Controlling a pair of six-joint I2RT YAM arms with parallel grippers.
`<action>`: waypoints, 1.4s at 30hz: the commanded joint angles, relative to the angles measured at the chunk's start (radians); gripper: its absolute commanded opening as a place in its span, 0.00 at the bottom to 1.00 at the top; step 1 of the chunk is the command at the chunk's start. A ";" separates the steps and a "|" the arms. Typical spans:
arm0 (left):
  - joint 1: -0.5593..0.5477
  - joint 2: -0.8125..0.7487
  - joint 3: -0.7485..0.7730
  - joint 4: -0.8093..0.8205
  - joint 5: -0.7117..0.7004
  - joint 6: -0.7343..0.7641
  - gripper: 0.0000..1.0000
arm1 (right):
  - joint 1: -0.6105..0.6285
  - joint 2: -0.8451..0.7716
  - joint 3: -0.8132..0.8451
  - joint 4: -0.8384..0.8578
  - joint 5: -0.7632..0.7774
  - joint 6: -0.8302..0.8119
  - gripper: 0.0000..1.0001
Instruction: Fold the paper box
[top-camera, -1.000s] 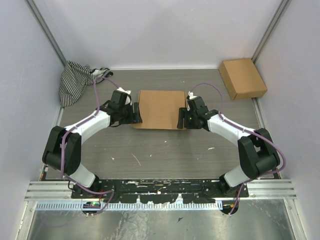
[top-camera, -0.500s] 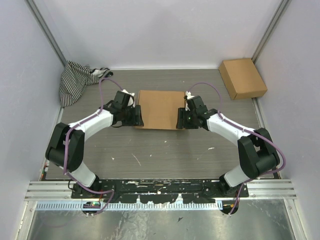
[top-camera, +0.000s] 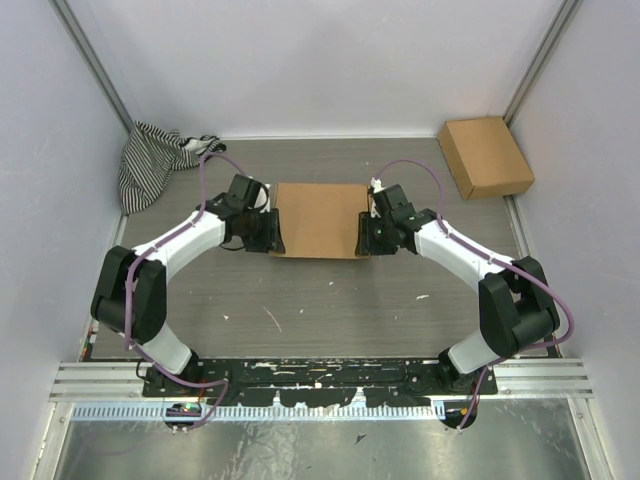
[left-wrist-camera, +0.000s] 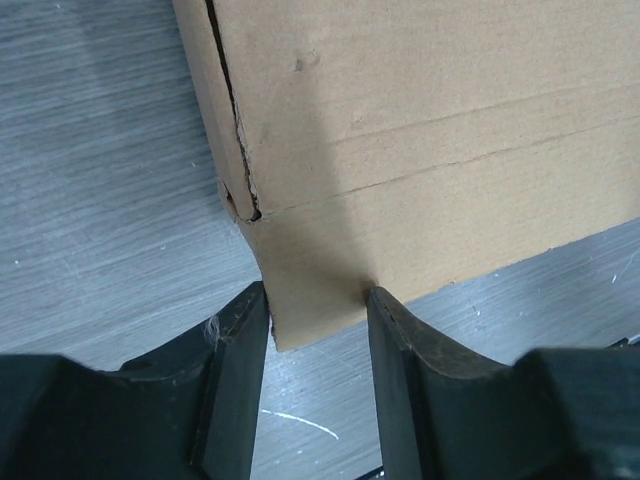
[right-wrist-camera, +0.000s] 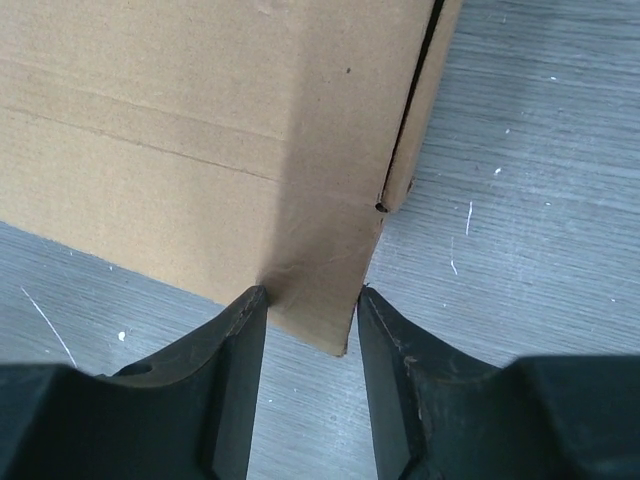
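Note:
The paper box (top-camera: 320, 218) lies in the middle of the table as a shallow, closed brown cardboard rectangle. My left gripper (top-camera: 272, 232) is at its near-left corner. In the left wrist view (left-wrist-camera: 317, 310) the jaws stand narrowly apart, pinching the corner of the cardboard (left-wrist-camera: 420, 120), and both fingertips touch it. My right gripper (top-camera: 364, 235) is at the near-right corner. In the right wrist view (right-wrist-camera: 312, 305) it pinches that corner of the box (right-wrist-camera: 200, 130) the same way. A slit shows along each side wall.
A smaller brown cardboard box (top-camera: 485, 156) sits at the back right by the wall. A striped cloth (top-camera: 150, 160) is bunched at the back left. Walls close in the table on three sides.
Both grippers have shifted slightly along the near corners of the box. The box has stayed in nearly the same place.

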 joint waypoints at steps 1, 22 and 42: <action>-0.006 -0.011 0.045 -0.055 0.061 -0.004 0.49 | 0.010 -0.034 0.068 -0.021 -0.043 0.015 0.46; -0.006 0.029 0.071 -0.121 0.028 0.045 0.50 | -0.007 0.004 0.060 -0.061 -0.020 -0.004 0.48; 0.009 -0.014 0.096 -0.140 0.154 0.017 0.47 | -0.007 -0.042 0.090 -0.077 -0.073 0.025 0.48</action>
